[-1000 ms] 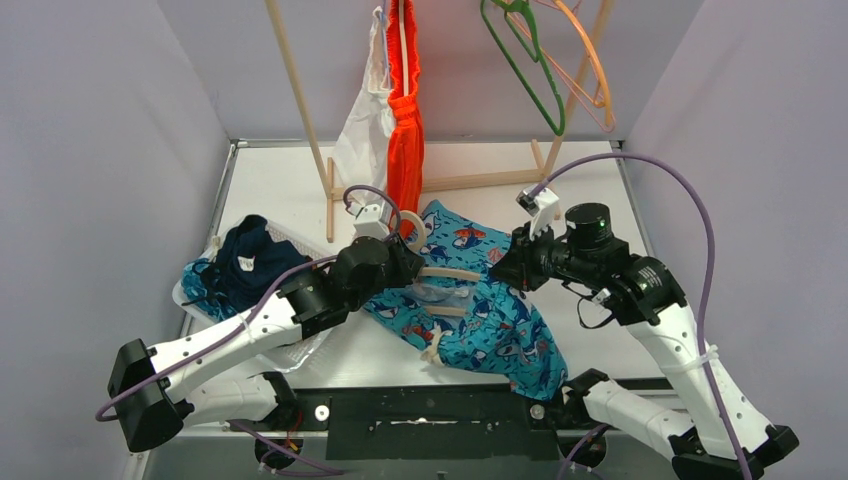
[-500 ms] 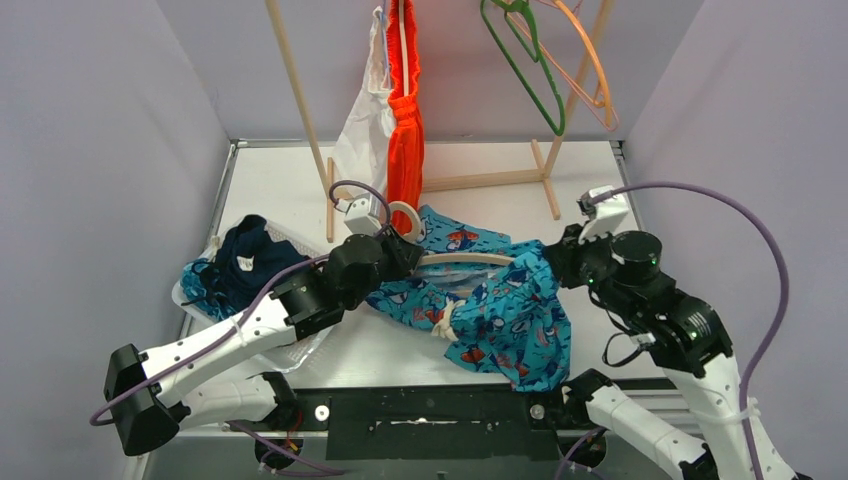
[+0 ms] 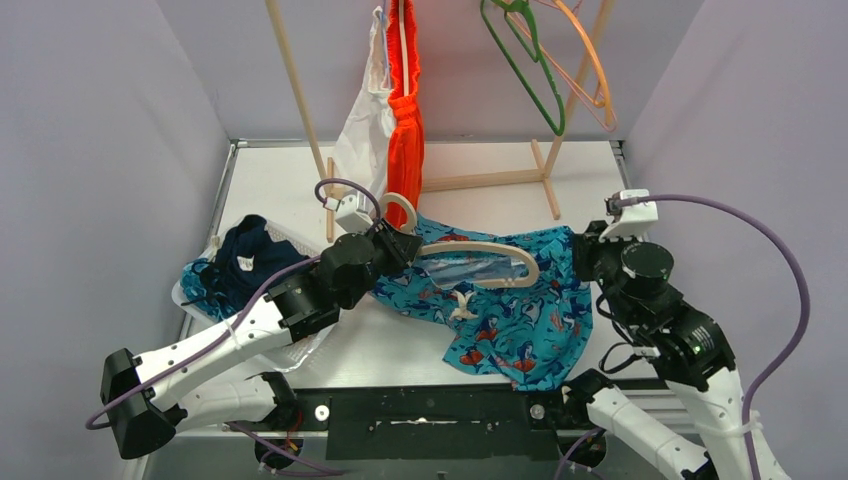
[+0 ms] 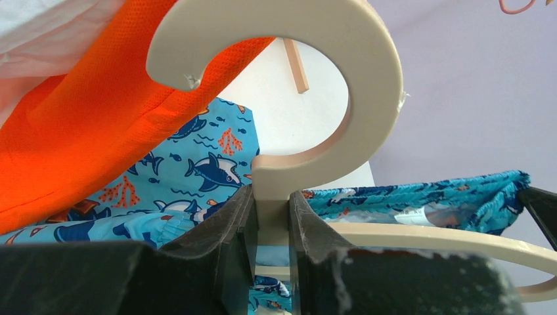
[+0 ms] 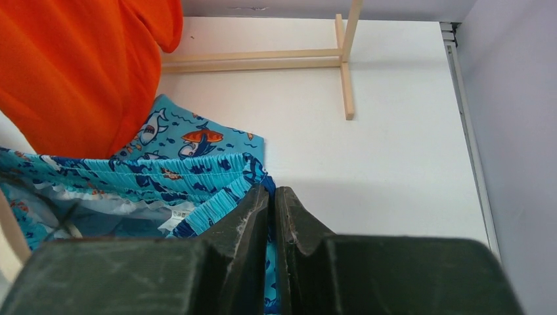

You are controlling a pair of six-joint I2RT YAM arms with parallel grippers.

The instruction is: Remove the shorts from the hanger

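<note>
Left gripper clamps the neck of the cream plastic hanger mid-frame; right gripper pinches the teal shark-print shorts by the waistband, rightward along the hanger's bar.

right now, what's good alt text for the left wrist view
The left gripper has its black jaws shut on the neck of a cream plastic hanger with a round hook. Behind it lie teal shark-print fabric shorts, with bright orange fabric shorts at upper left.
</note>
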